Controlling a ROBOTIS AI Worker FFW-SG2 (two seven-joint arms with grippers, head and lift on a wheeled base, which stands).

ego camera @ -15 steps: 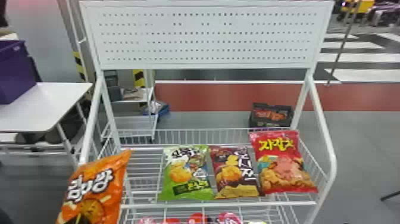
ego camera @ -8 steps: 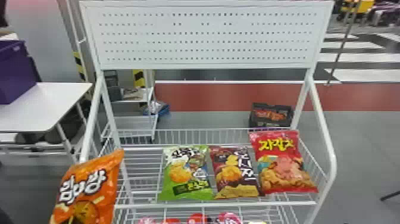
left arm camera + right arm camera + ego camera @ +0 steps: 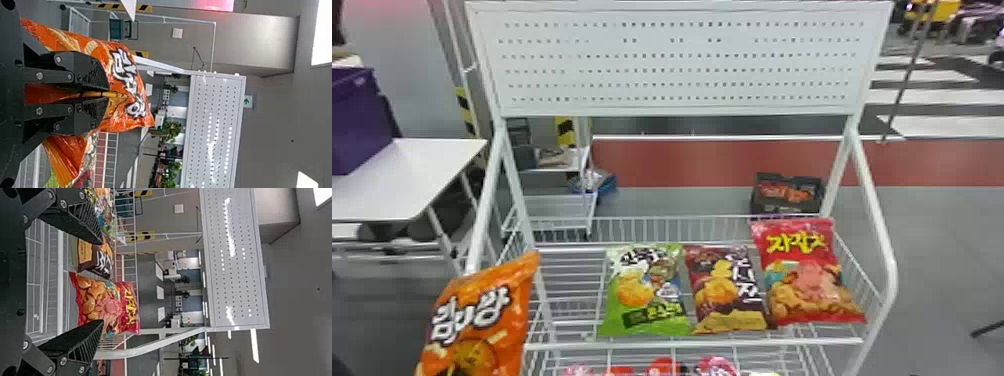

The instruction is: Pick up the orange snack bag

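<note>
Orange snack bag, white lettering on front: slightly farther left than one second ago, now at left front of wire rack. Left gripper's fingers clenched on it; right gripper's parted, empty.

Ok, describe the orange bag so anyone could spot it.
Find the white wire rack under a perforated panel. By its left side, the left end effector holds the orange bag. The green bag, maroon bag and red bag sit on the rack; this one is gripped.

Glossy, crinkled plastic-looking orange snack bag.
</note>
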